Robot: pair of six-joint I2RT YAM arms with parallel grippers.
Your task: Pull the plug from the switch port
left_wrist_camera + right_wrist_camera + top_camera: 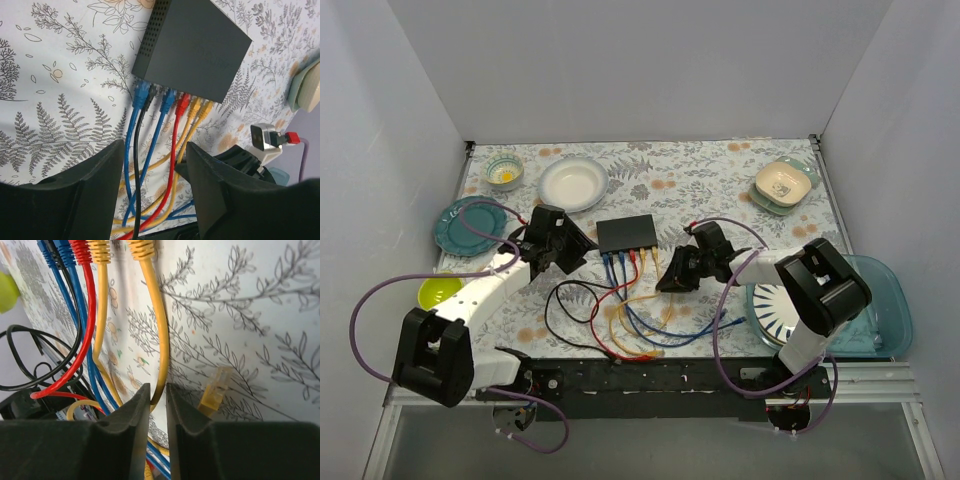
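White walls box in a floral tabletop (720, 180) with dishes set round its edges. Starting left: the left end effector (152, 150) hovers with its fingers wide apart, gripping nothing and aimed at the switch (195, 45). Centre now: the switch lies flat mid-tabletop, its ports facing the near edge, and blue, black, red and yellow cables fan out toward the arms. On the right, the right end effector (157, 390) has its fingers drawn nearly together, loosely around the yellow cable (161, 340), the rightmost line, a little way down from its plug (142, 247). That plug sits in its port straight ahead of the fingers, its long axis running along the cable toward the near edge. A loose yellow connector (215, 390) lies on the cloth just beside. My read: the right arm is nearer and owns this one, and the pull should go straight back along that axis, away from the switch.
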